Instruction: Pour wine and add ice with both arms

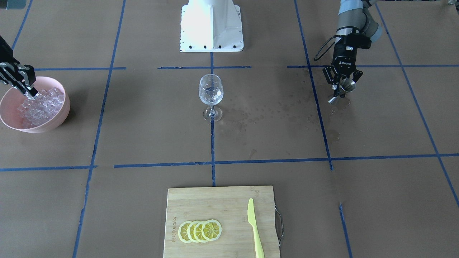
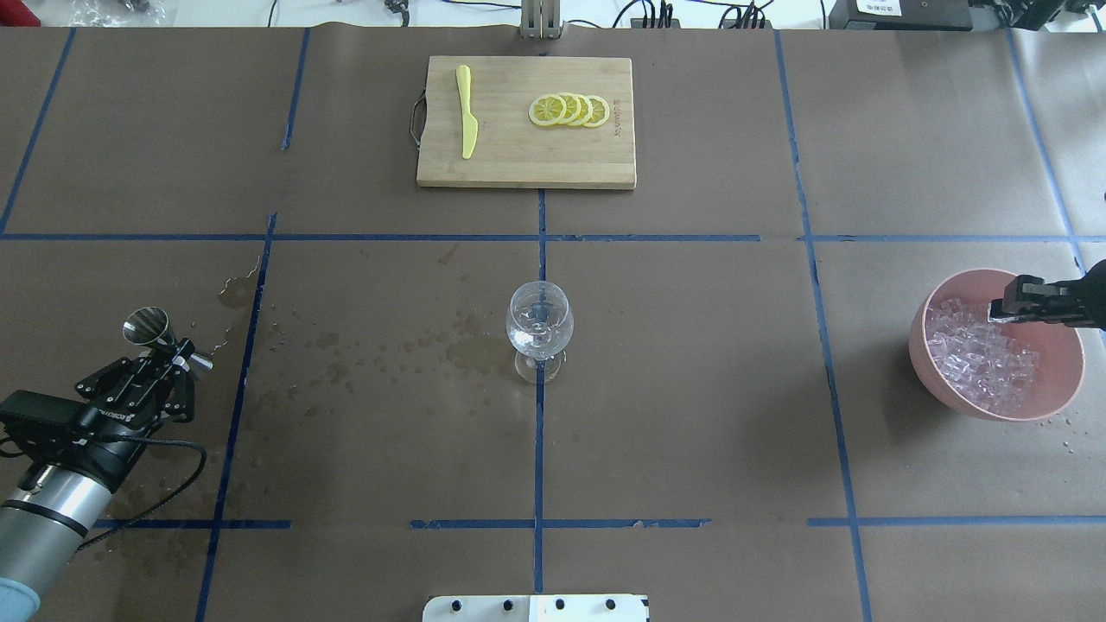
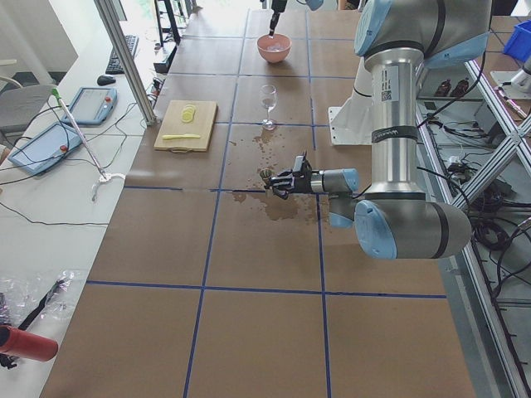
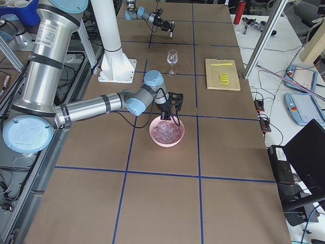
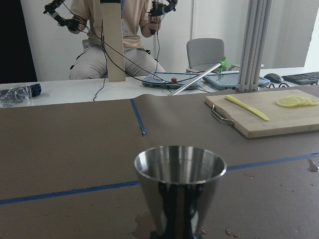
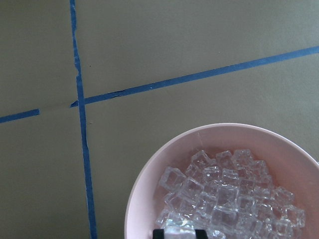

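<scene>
**Counter** (image 2: pixel 691 389): brown covering, divided into squares by blue tape lines.

**Left end effector** (image 2: pixel 177 358): on the left of the counter in the overhead view, near the robot's side. The fingers are closed round the narrow waist of a steel jigger (image 2: pixel 155 333). The jigger's open cup faces up. Its lower end is clear of the counter.

**Right end effector** (image 2: pixel 1007 307): on the far right of the counter, with its tips above a pink bowl (image 1: pixel 61 114). The fingers are drawn close together. The wrist view shows one cube sitting between the tips.

**Ice** (image 2: pixel 981 363): clear glossy cubes heaped in the pink bowl, filling most of it.

**Wine glass** (image 2: pixel 539 324): clear and upright, at the centre of the counter on a tape line, well apart from both arms.

**Wet patches** (image 2: pixel 389 345): dark spots scattered on the counter between the jigger and the glass.

**Cutting board** (image 2: pixel 525 155): wooden, at the far edge of the counter from the robot. It bears four overlapping lemon slices (image 2: pixel 570 110) and a pale yellow knife (image 2: pixel 467 121), which lie apart from each other.

**Pedestal** (image 1: pixel 211 28): white, at the robot's edge of the counter, in line with the glass.
</scene>
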{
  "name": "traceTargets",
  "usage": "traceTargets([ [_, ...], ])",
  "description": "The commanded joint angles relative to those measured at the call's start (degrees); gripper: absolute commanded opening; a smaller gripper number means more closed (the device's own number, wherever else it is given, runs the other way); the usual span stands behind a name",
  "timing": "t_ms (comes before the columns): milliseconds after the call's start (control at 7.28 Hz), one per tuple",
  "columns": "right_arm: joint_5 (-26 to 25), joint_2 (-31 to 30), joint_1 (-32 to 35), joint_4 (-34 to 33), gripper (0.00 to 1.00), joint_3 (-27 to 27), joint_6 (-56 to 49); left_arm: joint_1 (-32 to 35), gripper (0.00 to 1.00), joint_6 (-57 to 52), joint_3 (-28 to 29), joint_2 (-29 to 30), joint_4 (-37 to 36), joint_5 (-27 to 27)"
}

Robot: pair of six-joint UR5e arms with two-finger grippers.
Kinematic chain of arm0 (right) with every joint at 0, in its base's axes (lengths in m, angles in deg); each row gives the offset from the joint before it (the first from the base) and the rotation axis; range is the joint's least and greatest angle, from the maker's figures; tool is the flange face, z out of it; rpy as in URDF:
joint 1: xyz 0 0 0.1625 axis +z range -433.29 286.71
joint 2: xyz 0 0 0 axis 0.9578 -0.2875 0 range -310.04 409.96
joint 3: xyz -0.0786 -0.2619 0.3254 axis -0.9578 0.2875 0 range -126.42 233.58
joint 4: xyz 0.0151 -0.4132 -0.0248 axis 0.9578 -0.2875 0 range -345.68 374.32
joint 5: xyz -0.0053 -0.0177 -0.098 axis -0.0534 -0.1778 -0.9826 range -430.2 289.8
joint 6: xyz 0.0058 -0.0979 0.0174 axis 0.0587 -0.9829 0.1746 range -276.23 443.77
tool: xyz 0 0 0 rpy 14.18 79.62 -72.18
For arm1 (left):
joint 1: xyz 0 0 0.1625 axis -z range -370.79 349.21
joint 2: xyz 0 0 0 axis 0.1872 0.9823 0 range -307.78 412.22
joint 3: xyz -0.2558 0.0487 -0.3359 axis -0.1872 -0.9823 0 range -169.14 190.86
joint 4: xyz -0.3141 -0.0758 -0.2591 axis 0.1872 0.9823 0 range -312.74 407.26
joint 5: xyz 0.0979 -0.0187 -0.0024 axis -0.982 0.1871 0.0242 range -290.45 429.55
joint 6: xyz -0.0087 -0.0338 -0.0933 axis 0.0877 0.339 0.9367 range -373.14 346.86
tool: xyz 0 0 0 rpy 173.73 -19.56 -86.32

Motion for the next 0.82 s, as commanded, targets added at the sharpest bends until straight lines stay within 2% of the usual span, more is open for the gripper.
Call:
traceTargets([
  [0, 1.4, 0.1, 0.4, 0.0, 0.0, -1.1, 0.1, -0.3, 0.0, 0.7, 3.8, 3.1, -0.1, -3.6],
  [275, 1.8, 0.1, 0.7, 0.0, 0.0, -1.4, 0.1, -0.3, 0.0, 0.7, 4.1, 3.7, 0.0, -3.8],
  [412, 1.8, 0.1, 0.8, 0.0, 0.0, -1.4, 0.1, -0.3, 0.24, 0.6, 4.0, 4.0, 0.0, -3.8],
  [550, 1.8, 0.1, 0.8, 0.0, 0.0, -1.4, 0.1, -0.3, 0.35, 0.6, 4.0, 4.0, 0.0, -3.8],
  [687, 1.8, 0.2, 0.8, 0.0, 0.0, -1.5, 0.1, -0.4, 0.41, 0.6, 4.1, 4.0, 0.0, -3.8],
])
